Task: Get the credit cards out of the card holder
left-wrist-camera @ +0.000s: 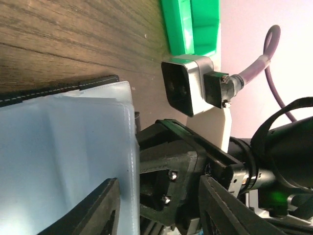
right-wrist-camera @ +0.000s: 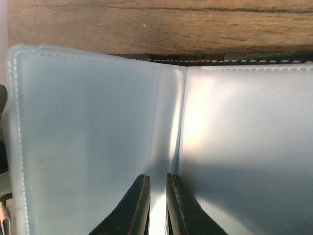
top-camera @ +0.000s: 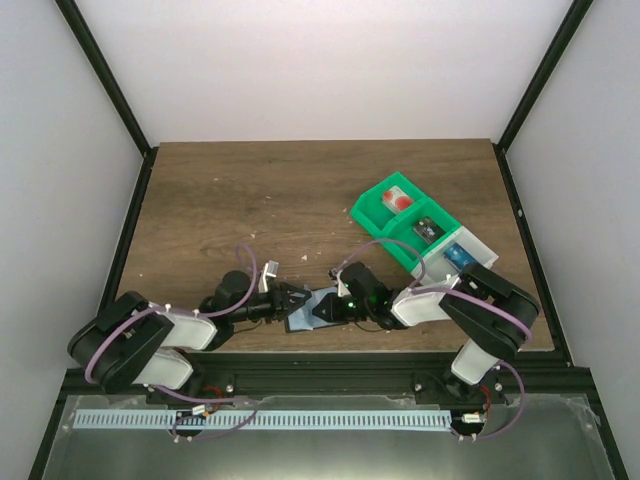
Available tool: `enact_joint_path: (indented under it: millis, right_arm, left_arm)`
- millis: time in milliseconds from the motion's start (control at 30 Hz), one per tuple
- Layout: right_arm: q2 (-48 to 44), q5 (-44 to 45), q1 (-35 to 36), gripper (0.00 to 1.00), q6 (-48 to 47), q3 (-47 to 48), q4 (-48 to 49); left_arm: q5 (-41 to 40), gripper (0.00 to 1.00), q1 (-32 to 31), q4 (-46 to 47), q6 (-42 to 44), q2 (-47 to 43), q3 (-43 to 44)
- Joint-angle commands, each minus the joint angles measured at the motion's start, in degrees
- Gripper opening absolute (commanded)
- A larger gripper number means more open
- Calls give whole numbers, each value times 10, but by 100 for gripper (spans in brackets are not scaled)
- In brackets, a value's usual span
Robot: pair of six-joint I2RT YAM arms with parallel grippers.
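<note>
Holder: small black bifold card holder (top-camera: 303,318), open with its pale blue-grey inside up, on brown wooden counter (top-camera: 250,200) near the front edge, between both claws.
Right claw (right-wrist-camera: 156,181): nearly closed, pinching the centre fold, which runs straight ahead of its fingers.
Left claw (top-camera: 288,302): jaws apart, held above the holder, not clamped.
Cards: none visible in the pockets. White-and-red plastic credit card (top-camera: 397,200) lies in green plastic tray (top-camera: 378,212), well apart.
Nearer arm: neither, both are at the holder.

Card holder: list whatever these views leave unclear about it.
- Pocket contents: the right wrist view shows only hazy pale plastic of the card holder; unreadable.
- Top view: too small, and partly covered by the left gripper and right gripper.
- Left wrist view: the fingers run off the bottom edge; contact with it unclear.
</note>
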Motion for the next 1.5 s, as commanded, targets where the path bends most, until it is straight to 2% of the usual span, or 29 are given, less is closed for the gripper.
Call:
enact_joint_path:
  millis: [0,67,100,167,233,400,600,667,733,767,800,867,900,933,967,1233,1467]
  right_arm:
    - [0,-7,7,12,-2,-11,-21]
    - [-22,-2,7,13,-11,-4,-45]
    - [-39,5,7,15,-15,0,-65]
    - [-77,23,6,20,-26,5,-100]
    - [-113,43,1,25,-37,8,-141]
    - [-177,53,-43,34,-52,-25,-168]
    - [-207,54,-83,47,-73,-51,-187]
    - [-220,56,-89,52,-79,-52,-203]
    - [-245,63,-90,62,-86,-45,-229]
    - [-263,68,-90,66,-89,-42,-243]
    - [-282,77,-90,69,-91,-38,-259]
    - [-335,103,-91,73,-94,-28,-303]
    - [-357,115,-91,78,-96,-21,-324]
    - [-380,126,-91,92,-97,-13,-343]
    - [-400,140,-91,99,-99,-3,-366]
    - [-549,253,-91,100,-123,123,-533]
    - [-616,269,-91,100,-122,194,-558]
  left_arm:
    - [0,43,-2,-7,25,4,3]
    - [-4,44,-1,-28,34,-12,5]
    - [-13,47,-1,-53,42,-26,7]
    - [-40,63,1,-126,60,-56,18]
    - [-61,71,5,-215,90,-82,31]
    - [-103,73,21,-344,157,-134,57]
    - [-114,73,42,-397,182,-170,50]
    - [-121,77,44,-426,195,-190,52]
    - [-127,83,44,-458,207,-222,59]
    - [-130,97,44,-477,212,-242,65]
    - [-134,100,43,-494,217,-262,70]
    - [-145,100,44,-546,229,-303,92]
    - [-155,100,44,-571,237,-321,107]
    - [-164,100,44,-593,246,-339,124]
    - [-173,100,45,-617,256,-353,141]
    - [-202,100,46,-731,323,-433,298]
    - [-190,100,46,-759,338,-467,348]
